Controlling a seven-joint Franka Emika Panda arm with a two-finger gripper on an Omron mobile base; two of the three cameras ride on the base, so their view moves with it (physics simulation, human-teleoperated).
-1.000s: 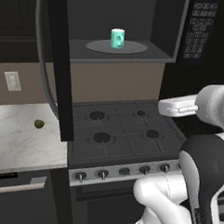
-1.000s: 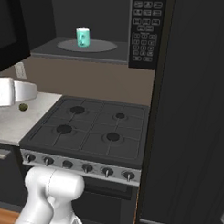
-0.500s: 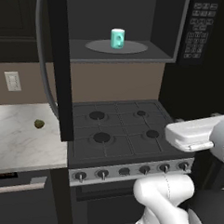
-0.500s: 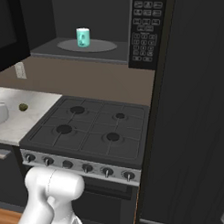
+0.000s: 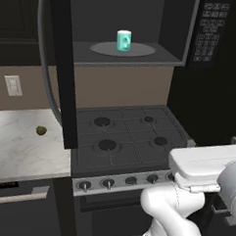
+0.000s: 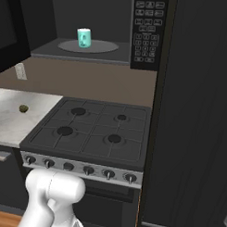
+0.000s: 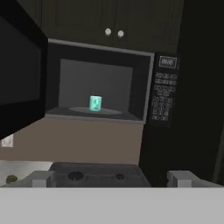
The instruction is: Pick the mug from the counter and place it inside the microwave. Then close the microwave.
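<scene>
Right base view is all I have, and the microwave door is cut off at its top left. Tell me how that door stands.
Observer: In the left base view the microwave door is swung fully open, standing edge-on at the left of the cavity.
Operator: Locate its handle.
Observer: The curved handle runs down the door's outer face, on the side away from the mug.
Operator: Report the gripper.
Observer: In the hand view the gripper is open and empty, aimed toward the mug from well back.
</scene>
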